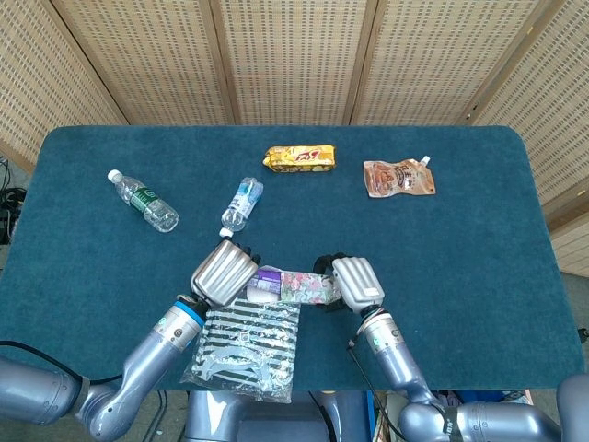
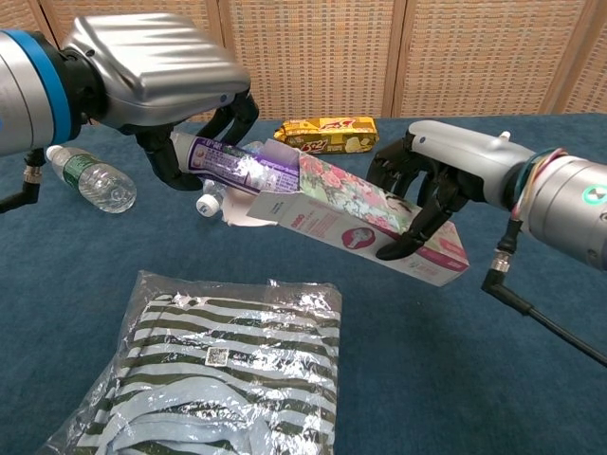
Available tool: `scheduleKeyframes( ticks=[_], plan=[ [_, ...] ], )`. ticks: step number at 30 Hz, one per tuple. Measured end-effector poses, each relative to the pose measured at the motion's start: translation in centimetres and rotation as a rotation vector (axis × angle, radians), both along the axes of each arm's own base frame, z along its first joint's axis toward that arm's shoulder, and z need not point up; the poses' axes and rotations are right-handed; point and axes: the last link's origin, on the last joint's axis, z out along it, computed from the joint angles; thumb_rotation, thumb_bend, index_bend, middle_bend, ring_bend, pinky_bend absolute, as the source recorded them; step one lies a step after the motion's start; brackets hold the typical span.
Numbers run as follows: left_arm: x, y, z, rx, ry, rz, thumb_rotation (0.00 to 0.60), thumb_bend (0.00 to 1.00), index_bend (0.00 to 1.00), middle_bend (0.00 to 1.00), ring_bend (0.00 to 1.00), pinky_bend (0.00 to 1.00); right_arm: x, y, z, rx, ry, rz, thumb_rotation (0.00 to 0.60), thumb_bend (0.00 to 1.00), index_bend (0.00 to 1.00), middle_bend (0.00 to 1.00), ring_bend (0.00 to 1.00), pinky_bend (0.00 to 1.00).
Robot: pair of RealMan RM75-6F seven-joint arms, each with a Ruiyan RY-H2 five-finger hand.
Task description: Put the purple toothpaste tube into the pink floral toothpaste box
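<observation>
Chest view: insertion step in hand, purple toothpaste tube [image 2: 232, 163] part-way into the pink floral toothpaste box [image 2: 365, 216].

Left hand [image 2: 156, 81] closed around the tube's rear end, just beyond the box's open mouth; leading end of the tube already hidden inside that mouth. Right hand [image 2: 432, 185] wrapped over the far half of the box, fingers curled on its near face, holding it raised off the table [image 2: 531, 379] with the open end higher than the closed end. Striped packaged garment [image 2: 218, 370] lying in front of the box; water bottle [image 2: 90, 175], yellow snack bar [image 2: 327, 133] and a second bottle behind it. Judged next: push along the box's axis, then release near the mouth. Risk: end flap folding inward.
</observation>
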Motion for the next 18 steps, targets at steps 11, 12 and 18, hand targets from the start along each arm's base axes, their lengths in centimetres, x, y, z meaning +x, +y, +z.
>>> scheduleKeyframes(
  ticks=[11,12,18],
  plan=[
    [0.6,-0.1,-0.3,0.034,-0.001,-0.038,0.6,0.4,0.87,0.74,0.66,0.65,0.3,0.3,0.1,0.008,-0.037,0.01,0.6,0.09,0.57,0.46,0.38,0.45],
    [0.8,-0.2,-0.4,0.036,-0.003,-0.045,0.6,0.4,0.87,0.72,0.65,0.65,0.4,0.3,0.0,0.008,-0.036,0.011,0.6,0.09,0.57,0.46,0.38,0.45],
    [1.6,-0.4,-0.5,0.065,-0.006,-0.115,0.6,0.4,0.86,0.63,0.56,0.59,0.5,0.3,0.0,0.005,-0.046,0.007,0.6,0.09,0.57,0.46,0.38,0.45]
  ],
)
